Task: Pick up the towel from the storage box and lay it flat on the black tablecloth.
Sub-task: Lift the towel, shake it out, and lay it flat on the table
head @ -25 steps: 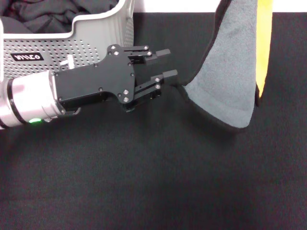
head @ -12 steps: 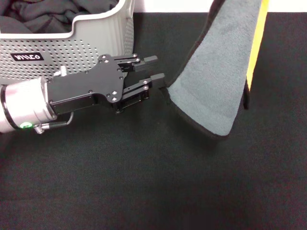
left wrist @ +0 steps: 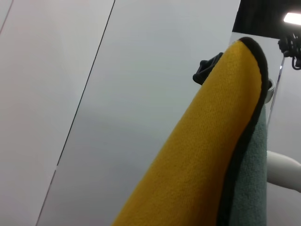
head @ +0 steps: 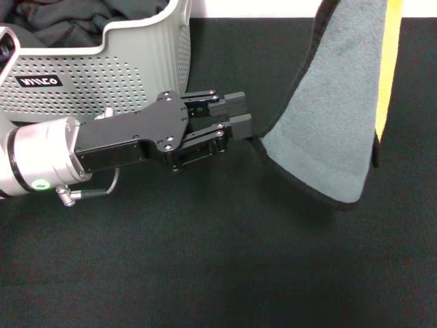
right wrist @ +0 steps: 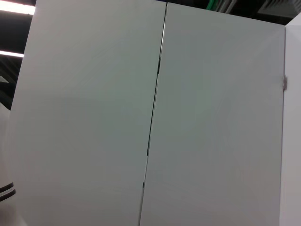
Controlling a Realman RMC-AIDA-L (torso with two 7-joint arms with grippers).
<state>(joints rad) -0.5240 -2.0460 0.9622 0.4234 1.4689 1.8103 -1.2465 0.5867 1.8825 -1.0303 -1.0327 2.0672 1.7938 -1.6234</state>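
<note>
The towel hangs down from beyond the top of the head view, grey-teal face toward me, with a yellow strip of its reverse at the right. Its lower end hangs well above the black tablecloth. The left wrist view shows the towel's top fold, yellow side out, with a black part of my right gripper pinching it there. My left gripper is held well above the tablecloth, fingers narrowly open and empty, tips just left of the towel's lower left corner. The storage box stands at the back left.
Dark clothes fill the storage box, whose wall is close behind my left arm. A white wall strip runs along the tablecloth's far edge. The right wrist view shows only pale wall panels.
The hanging towel swung left, then back right. My left gripper drew back left, then came forward to the towel's lower corner, and its fingers stand further apart than a second ago.
</note>
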